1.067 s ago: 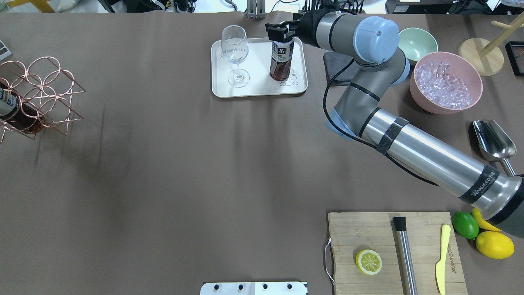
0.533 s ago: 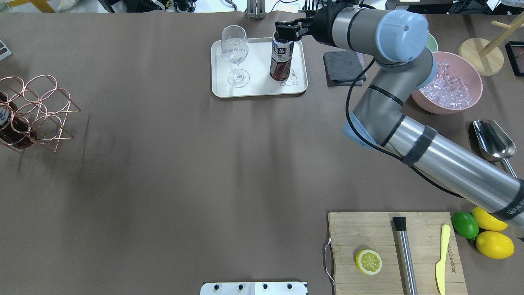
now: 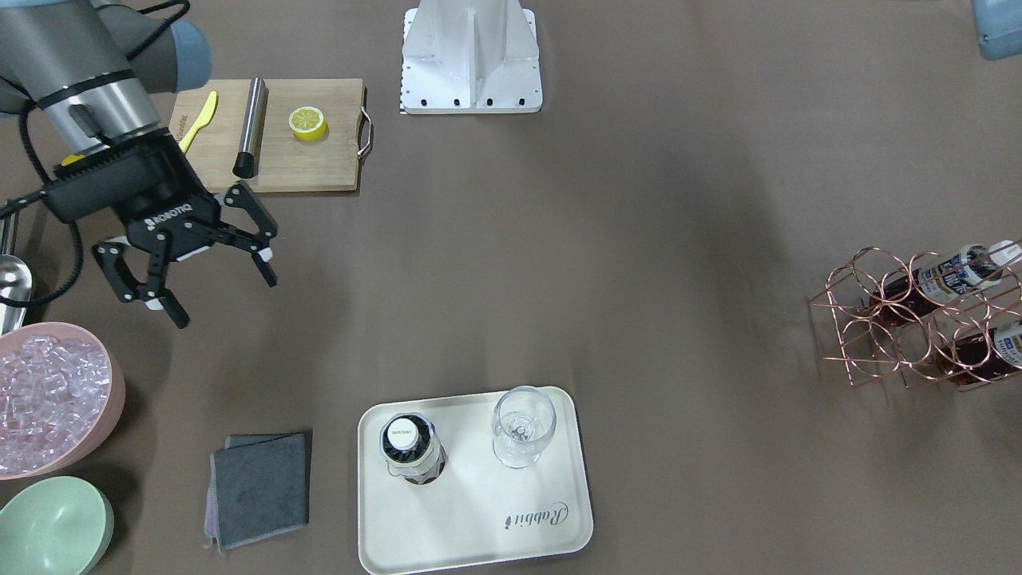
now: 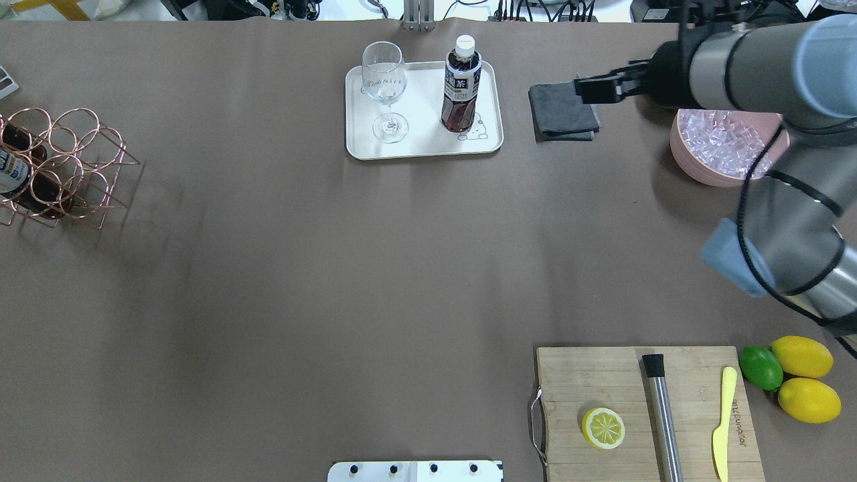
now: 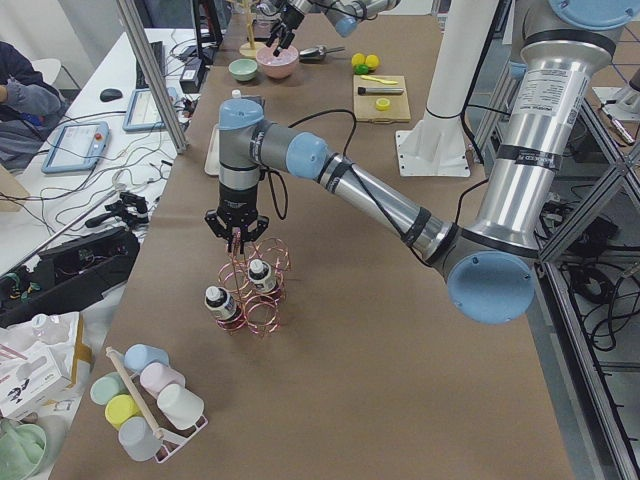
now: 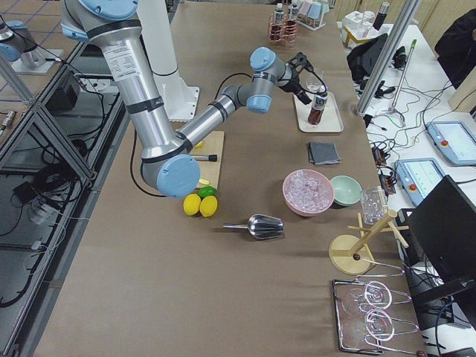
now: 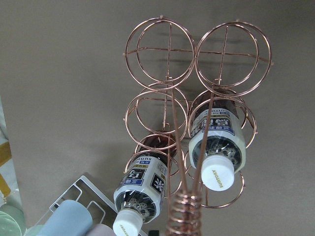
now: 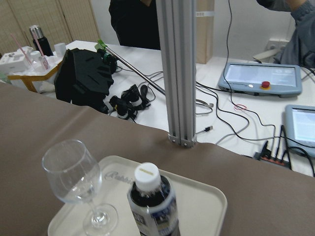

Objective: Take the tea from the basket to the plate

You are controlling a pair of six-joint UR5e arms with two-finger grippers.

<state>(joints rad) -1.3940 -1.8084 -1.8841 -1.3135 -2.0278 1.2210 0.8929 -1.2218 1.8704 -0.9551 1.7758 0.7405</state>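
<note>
One tea bottle (image 4: 460,87) stands upright on the cream plate (image 4: 422,146), next to a stemmed glass (image 4: 383,80); it also shows in the right wrist view (image 8: 152,206). My right gripper (image 3: 226,299) is open and empty, off to the right of the plate above a grey cloth (image 4: 562,110). The copper wire basket (image 4: 73,164) sits at the far left with two tea bottles (image 7: 216,142) standing in its cells. My left gripper (image 5: 238,232) hovers right over the basket (image 5: 255,290); it is mostly shut.
A pink tub of ice (image 4: 723,147) and a green bowl (image 3: 48,527) stand right of the cloth. A cutting board (image 4: 643,395) with a lemon half, a muddler and a knife lies front right, with lemons and a lime (image 4: 803,375) beside it.
My right gripper has drawn back from the bottle's cap to the right, leaving the bottle upright on the plate. The basket has shifted about at the left edge.
</note>
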